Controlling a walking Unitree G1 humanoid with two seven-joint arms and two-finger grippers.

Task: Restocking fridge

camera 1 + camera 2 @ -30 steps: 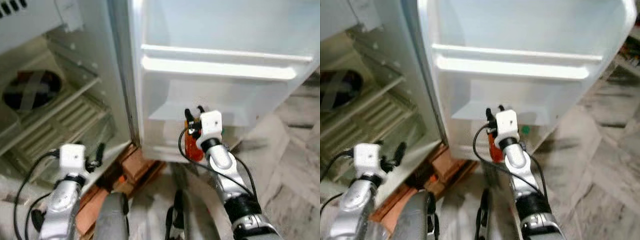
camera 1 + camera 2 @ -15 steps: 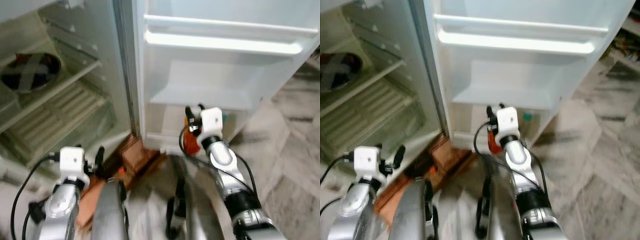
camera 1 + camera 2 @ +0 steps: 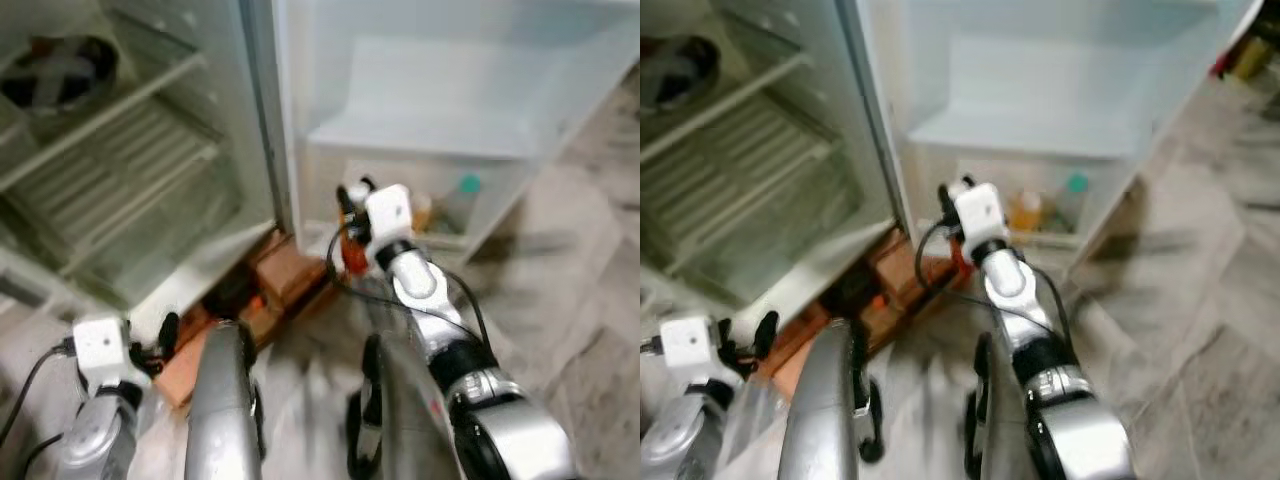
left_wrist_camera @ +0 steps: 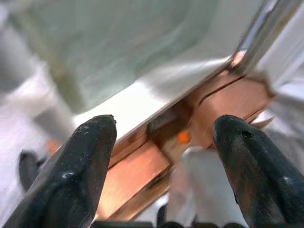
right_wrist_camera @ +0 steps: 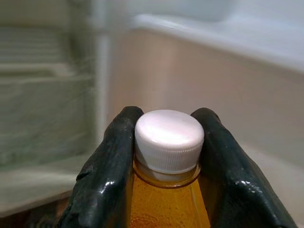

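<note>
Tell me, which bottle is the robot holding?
The orange bottle with the white cap, pinched by the right gripper. The amber bottle and the green-capped bottle stand in the door shelf.

Orange-liquid bottle (image 5: pixel 166 190) with white cap (image 5: pixel 169 140), upright, neck clamped between black fingers (image 5: pixel 102 175), near fridge door's bottom shelf (image 3: pixel 440 225)

Camera tilts down; right gripper (image 3: pixel 352 192) with orange bottle (image 3: pixel 354 255) now nearer door's bottom shelf (image 3: pixel 440 238), frame centre.

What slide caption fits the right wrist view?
Right pincer clamps an orange-drink bottle just below its white cap, facing the blurred fridge door shelf.
</note>
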